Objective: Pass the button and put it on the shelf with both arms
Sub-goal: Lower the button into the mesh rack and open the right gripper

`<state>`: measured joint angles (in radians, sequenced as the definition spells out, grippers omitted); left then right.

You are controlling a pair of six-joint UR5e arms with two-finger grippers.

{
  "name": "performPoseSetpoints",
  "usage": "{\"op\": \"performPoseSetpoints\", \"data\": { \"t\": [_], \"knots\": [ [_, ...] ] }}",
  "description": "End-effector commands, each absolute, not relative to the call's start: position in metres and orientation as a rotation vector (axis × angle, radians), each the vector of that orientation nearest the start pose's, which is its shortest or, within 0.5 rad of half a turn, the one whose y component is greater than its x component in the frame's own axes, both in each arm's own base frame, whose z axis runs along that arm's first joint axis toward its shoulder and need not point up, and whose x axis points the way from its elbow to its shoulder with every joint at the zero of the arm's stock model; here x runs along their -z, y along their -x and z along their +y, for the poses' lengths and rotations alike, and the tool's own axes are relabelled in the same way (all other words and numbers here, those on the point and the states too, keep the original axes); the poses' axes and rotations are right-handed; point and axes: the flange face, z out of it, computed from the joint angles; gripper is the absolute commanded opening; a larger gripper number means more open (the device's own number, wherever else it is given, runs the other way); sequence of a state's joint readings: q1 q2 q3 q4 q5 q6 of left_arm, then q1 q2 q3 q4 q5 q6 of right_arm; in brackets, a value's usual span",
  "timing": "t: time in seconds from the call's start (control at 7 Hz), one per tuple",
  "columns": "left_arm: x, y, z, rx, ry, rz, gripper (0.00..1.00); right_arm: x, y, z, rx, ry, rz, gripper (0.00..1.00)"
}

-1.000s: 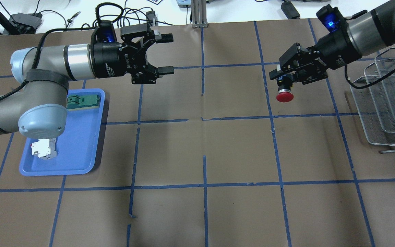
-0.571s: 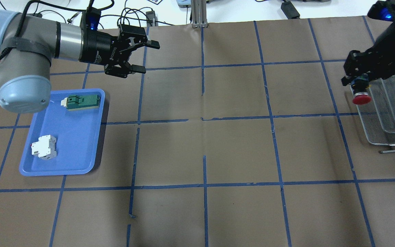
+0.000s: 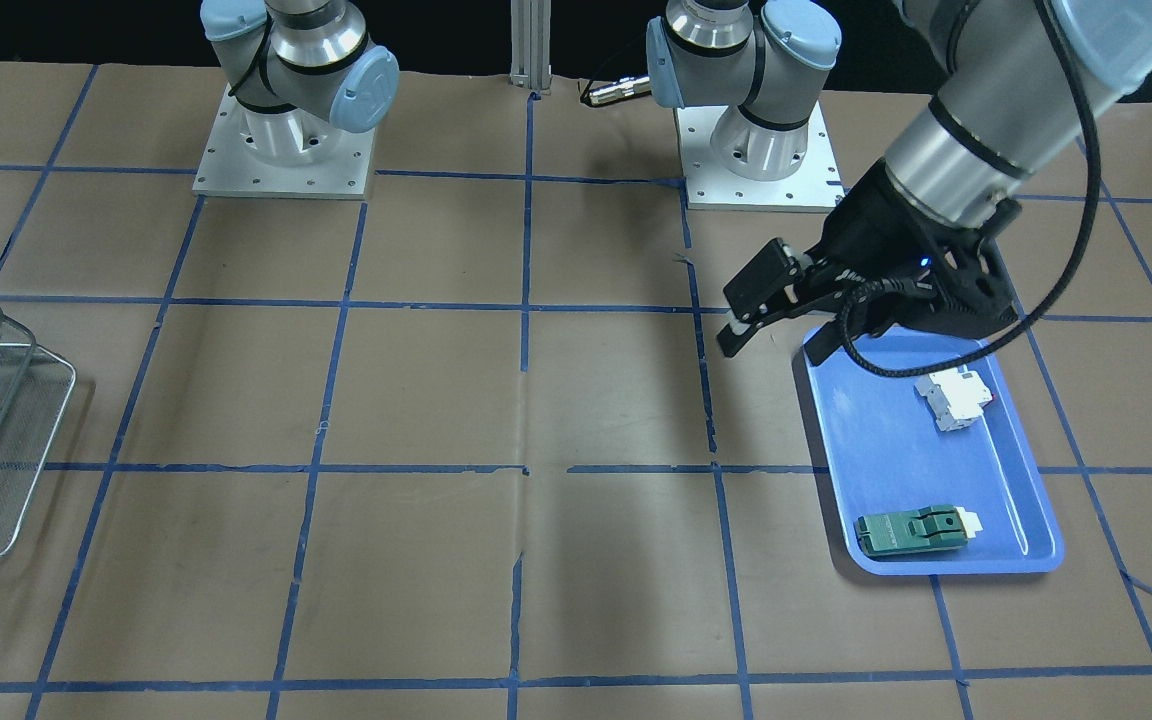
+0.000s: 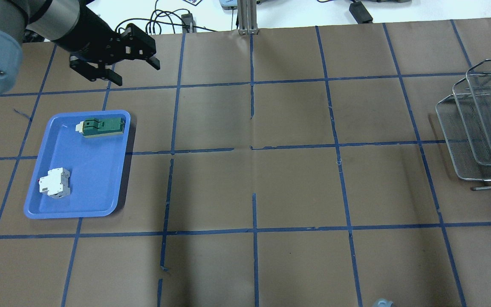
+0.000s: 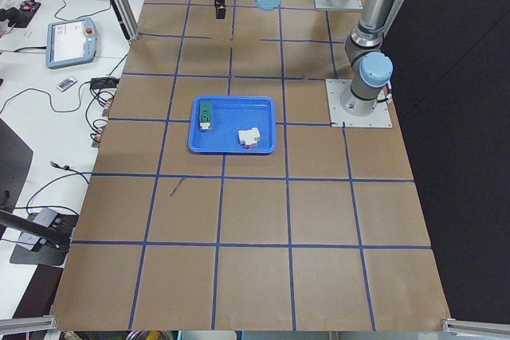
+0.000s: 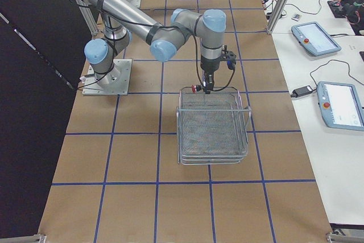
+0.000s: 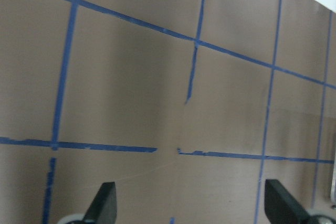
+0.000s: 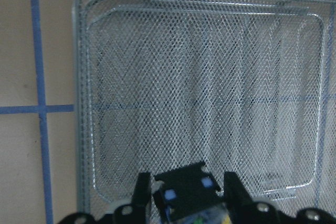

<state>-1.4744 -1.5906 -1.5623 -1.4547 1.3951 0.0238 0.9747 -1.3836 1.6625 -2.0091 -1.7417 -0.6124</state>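
My right gripper [image 8: 185,186] is opening to let go of the button [image 8: 184,203], whose black body and bluish base show in the right wrist view. In the exterior right view the red cap [image 6: 196,89] hangs at the far rim of the shelf [image 6: 213,129]. The shelf is a silver wire-mesh rack; it also shows in the right wrist view [image 8: 199,77] and at the right edge of the overhead view [image 4: 480,128]. My left gripper [image 4: 137,73] is open and empty, above the table beyond the blue tray. It also shows in the front-facing view [image 3: 771,348].
A blue tray [image 4: 88,187] on the robot's left side holds a flat green switch [image 4: 102,127] and a white breaker block [image 4: 54,183]. An aluminium post [image 4: 247,17] and cables stand at the table's far edge.
My right gripper has carried the button to the right, out of the overhead view and up to the shelf. My left arm has drawn back to the left, still open.
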Motion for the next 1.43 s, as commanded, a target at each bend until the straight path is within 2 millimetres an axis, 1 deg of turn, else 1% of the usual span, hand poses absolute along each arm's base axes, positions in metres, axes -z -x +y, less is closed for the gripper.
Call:
{"op": "performPoseSetpoints", "data": {
  "t": [0.0, 0.14, 0.29, 0.43, 0.57, 0.71, 0.86, 1.0, 1.14, 1.29],
  "knots": [
    [-0.501, 0.092, -0.488, 0.039, 0.016, 3.173, 1.0, -0.383, 0.245, -0.54, 0.115, -0.01, 3.351, 1.0],
    [-0.494, 0.091, -0.483, -0.012, 0.015, 3.156, 1.0, -0.392, 0.237, -0.538, 0.118, 0.001, 3.351, 1.0],
    [-0.488, 0.088, -0.485, -0.028, 0.014, 3.128, 1.0, -0.421, 0.215, -0.526, 0.123, 0.03, 3.345, 1.0],
    [-0.487, 0.088, -0.487, -0.019, 0.01, 3.129, 1.0, -0.451, 0.171, -0.515, 0.147, 0.113, 3.325, 1.0],
    [-0.494, 0.09, -0.484, 0.007, 0.005, 3.138, 1.0, -0.47, 0.119, -0.512, 0.179, 0.209, 3.291, 1.0],
    [-0.496, 0.09, -0.483, 0.014, -0.007, 3.141, 1.0, -0.483, 0.063, -0.51, 0.243, 0.297, 3.198, 1.0],
    [-0.496, 0.09, -0.482, 0.014, -0.007, 3.139, 1.0, -0.488, 0.013, -0.51, 0.279, 0.2, 3.136, 1.0],
    [-0.497, 0.09, -0.482, 0.019, -0.007, 3.139, 1.0, -0.486, -0.04, -0.505, 0.233, 0.025, 3.106, 1.0],
    [-0.499, 0.09, -0.484, 0.024, -0.002, 3.139, 1.0, -0.485, -0.095, -0.499, 0.223, -0.037, 3.101, 1.0],
    [-0.5, 0.09, -0.483, 0.028, -0.01, 3.138, 1.0, -0.489, -0.124, -0.498, 0.224, 0.036, 3.128, 1.0]
  ]
}}
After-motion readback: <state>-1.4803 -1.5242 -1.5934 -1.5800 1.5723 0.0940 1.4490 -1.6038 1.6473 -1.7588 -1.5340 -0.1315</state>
